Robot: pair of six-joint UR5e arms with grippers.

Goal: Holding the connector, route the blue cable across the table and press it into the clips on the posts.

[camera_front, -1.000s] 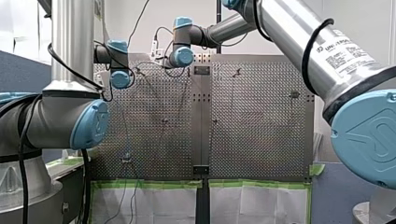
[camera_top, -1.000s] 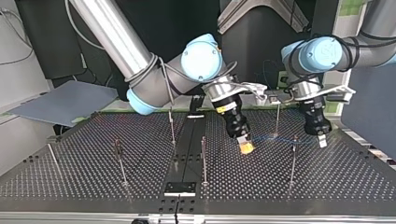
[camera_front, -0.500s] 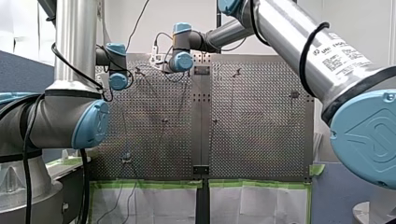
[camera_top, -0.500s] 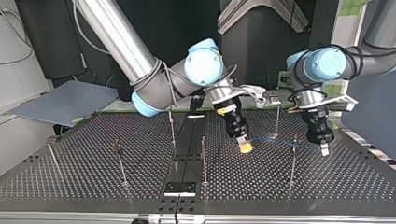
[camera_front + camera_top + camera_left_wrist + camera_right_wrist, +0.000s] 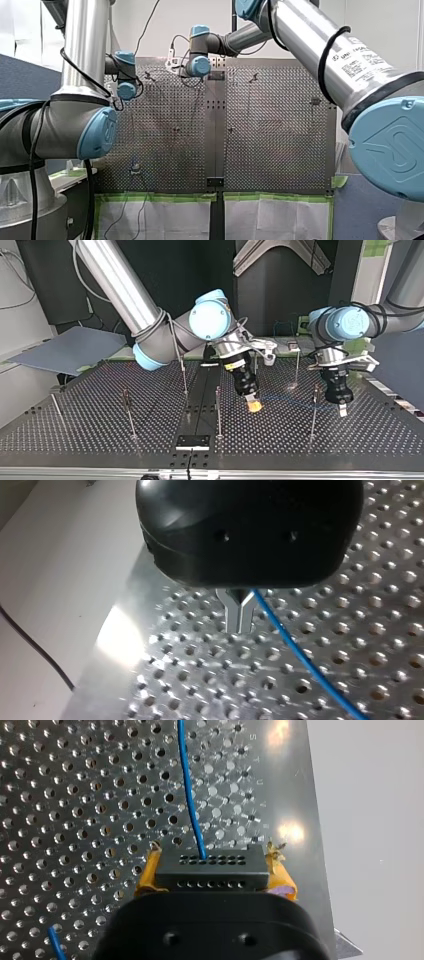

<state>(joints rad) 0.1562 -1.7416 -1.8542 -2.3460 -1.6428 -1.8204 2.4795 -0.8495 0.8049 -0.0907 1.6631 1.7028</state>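
Observation:
In the right wrist view my right gripper (image 5: 212, 865) is shut on the black connector (image 5: 210, 870), which sits between its yellow pads (image 5: 147, 876). The blue cable (image 5: 190, 795) runs ahead from the connector over the perforated table. In the top view that gripper (image 5: 254, 406) hangs low near the middle, and the blue cable (image 5: 295, 401) stretches from it to my left gripper (image 5: 342, 410) at the right. In the left wrist view the metal fingers (image 5: 235, 612) of my left gripper (image 5: 239, 622) are shut, and the cable (image 5: 300, 655) leaves at their root.
Several thin posts stand on the perforated table (image 5: 75, 435): one (image 5: 218, 410) beside my right gripper, one (image 5: 313, 415) just before my left gripper, one (image 5: 297, 367) behind the cable. A black strip (image 5: 197, 405) crosses the middle. A grey board (image 5: 70, 347) lies at the left.
Both grippers have moved toward the top view's near edge, with the cable still stretched between them. My right gripper also shifted slightly to that view's left.

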